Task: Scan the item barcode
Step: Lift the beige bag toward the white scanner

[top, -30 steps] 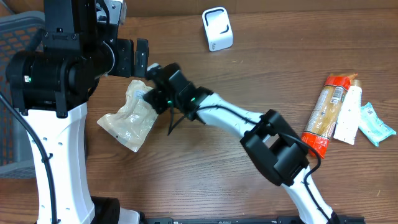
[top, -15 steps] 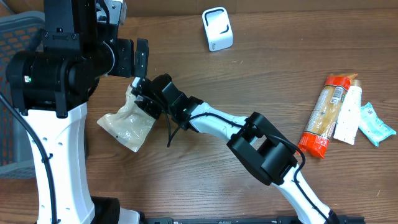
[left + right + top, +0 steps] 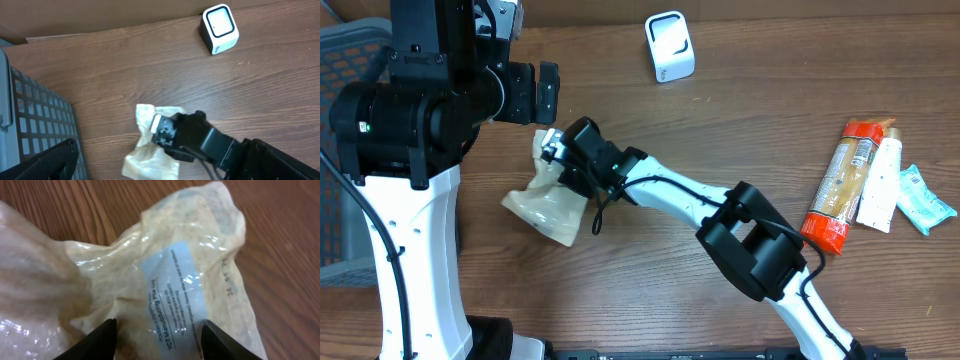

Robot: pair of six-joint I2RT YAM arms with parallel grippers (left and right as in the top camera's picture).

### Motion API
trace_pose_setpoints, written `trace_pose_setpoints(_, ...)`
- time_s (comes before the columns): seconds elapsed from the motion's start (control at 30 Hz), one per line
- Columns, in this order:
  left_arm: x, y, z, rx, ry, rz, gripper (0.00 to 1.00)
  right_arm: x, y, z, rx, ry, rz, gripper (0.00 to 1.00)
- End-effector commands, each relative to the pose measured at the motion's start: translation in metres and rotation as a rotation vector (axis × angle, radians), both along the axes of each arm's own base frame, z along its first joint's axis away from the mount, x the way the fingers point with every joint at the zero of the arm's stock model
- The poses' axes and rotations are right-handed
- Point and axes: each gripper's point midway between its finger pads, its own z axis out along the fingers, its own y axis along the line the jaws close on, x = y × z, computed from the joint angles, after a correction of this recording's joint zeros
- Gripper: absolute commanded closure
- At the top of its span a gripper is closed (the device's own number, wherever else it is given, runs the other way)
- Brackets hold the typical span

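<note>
While straddling the clear bag of grain (image 3: 545, 205) on the bench (image 3: 720, 120) with right hand (image 3: 159, 330) parted, clasping nothing, far from the white scanner (image 3: 669, 45): seemingly mid-pickup, needing next to close, lift and turn the label (image 3: 175, 295) toward it.

I count one bag (image 3: 548, 198) of pale grain, lying toward the left edge of the table (image 3: 790, 90). There is one white scanner (image 3: 670, 46) by the far edge and one grey basket (image 3: 340, 60) at the left edge. By the right edge I count three more things: one orange packet (image 3: 840, 185), one white tube (image 3: 880, 185) and one teal sachet (image 3: 926, 200).
</note>
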Motion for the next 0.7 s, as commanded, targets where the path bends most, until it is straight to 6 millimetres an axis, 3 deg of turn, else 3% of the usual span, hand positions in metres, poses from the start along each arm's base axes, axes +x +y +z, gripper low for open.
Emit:
trace_pose_setpoints(0.0,0.002,0.0,-0.001,-0.003,0.001,0.005,0.0,-0.002,-0.058,-0.041,-0.198,0.077,-0.058,0.39)
trace_pose_setpoints(0.1,0.002,0.0,-0.001,-0.003,0.001,0.005,0.01,0.0,-0.078,-0.023,-0.228,0.102,-0.086,0.37)
trace_pose_setpoints(0.3,0.002,0.0,-0.001,-0.003,0.001,0.005,0.0,0.008,-0.156,0.013,-0.378,0.145,-0.159,0.36)
trace_pose_setpoints(0.43,0.002,0.0,-0.001,-0.003,0.001,0.005,0.0,0.009,-0.201,0.03,-0.454,0.179,-0.194,0.29)
trace_pose_setpoints(0.57,0.002,0.0,-0.001,-0.003,0.001,0.005,0.0,0.022,-0.22,0.056,-0.416,0.152,-0.248,0.24)
trace_pose_setpoints(0.67,0.002,0.0,-0.001,-0.003,0.001,0.005,0.0,0.032,-0.219,0.086,-0.346,0.112,-0.284,0.18)
